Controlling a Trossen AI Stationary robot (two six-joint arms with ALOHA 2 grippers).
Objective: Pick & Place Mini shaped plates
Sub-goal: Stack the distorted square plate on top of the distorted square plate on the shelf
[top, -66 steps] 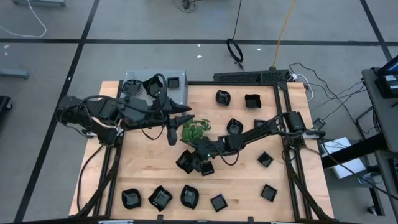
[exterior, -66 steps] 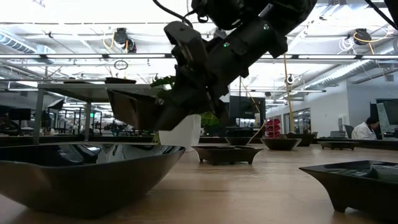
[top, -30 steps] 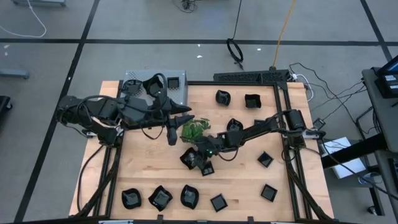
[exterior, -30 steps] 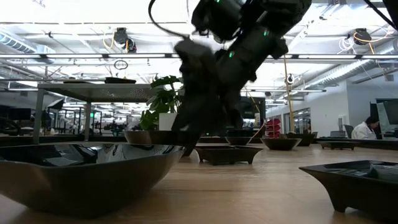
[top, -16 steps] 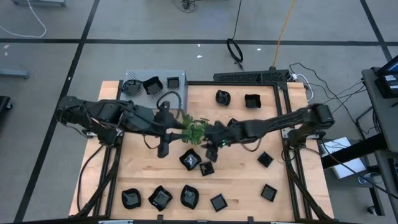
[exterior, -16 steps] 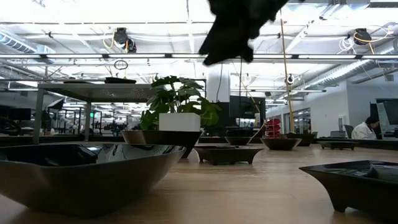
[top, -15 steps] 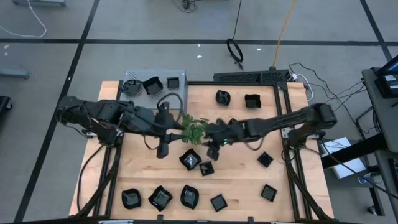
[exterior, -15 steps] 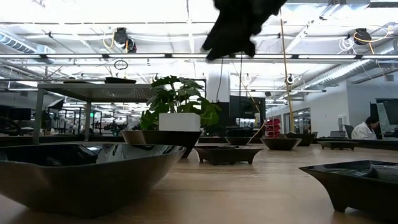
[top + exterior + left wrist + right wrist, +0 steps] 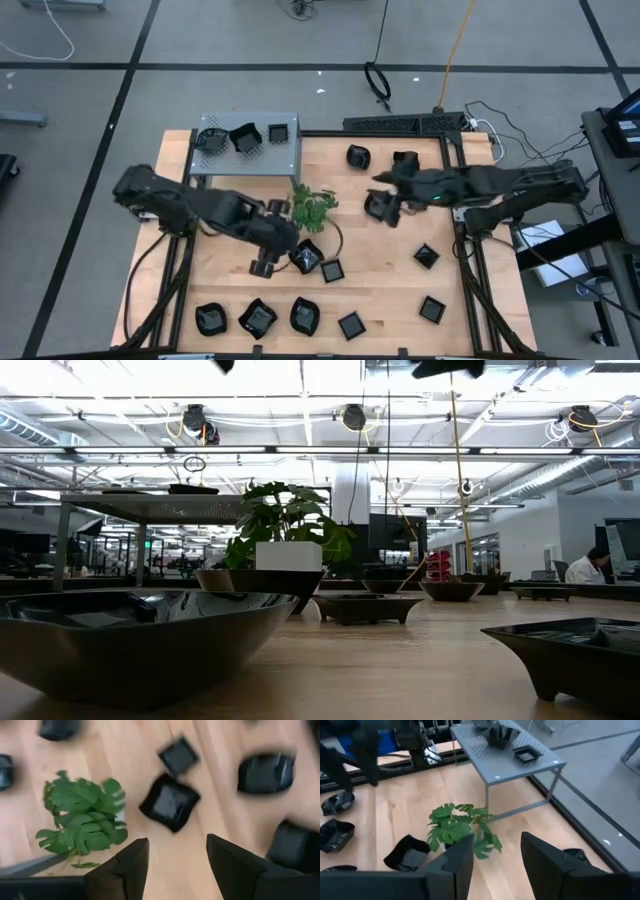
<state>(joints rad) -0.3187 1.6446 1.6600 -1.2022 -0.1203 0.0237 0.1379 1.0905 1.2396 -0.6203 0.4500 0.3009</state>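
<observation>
Jaws on both arms stood parted and empty, seen clearly past each wrist camera's dark fingers. Left gripper (image 9: pixel 268 262) hung at centre-left of the overhead frame, just left of two plates lying side by side on the wooden table (image 9: pixel 390 300): a wavy-edged plate (image 9: pixel 306 257) and a smaller square plate (image 9: pixel 332 269) to its right. Same pair appeared in the left wrist frame, wavy-edged plate (image 9: pixel 169 802) at centre and square plate (image 9: pixel 178 755) near the top, beside the plant (image 9: pixel 82 817). Right gripper (image 9: pixel 385 184) was positioned upper centre-right of the overhead frame, over a rounded plate (image 9: pixel 376 207). Plant (image 9: pixel 312 205) sat at mid-frame between the two arms. Grey metal stand occupied the upper left, raised at the table's corner, with three plates (image 9: pixel 243 138) resting on its perforated top. More plates dotted the table: two near the top edge (image 9: pixel 357 156), two at right (image 9: pixel 427 256), and a row along the bottom (image 9: pixel 258 318). From the right wrist frame, gripper (image 9: pixel 495 856) pointed across plant (image 9: pixel 461 829) toward stand. At table height, a large plate (image 9: pixel 140 635) filled the lower left of the frame, plant (image 9: pixel 285 520) behind it at centre.
</observation>
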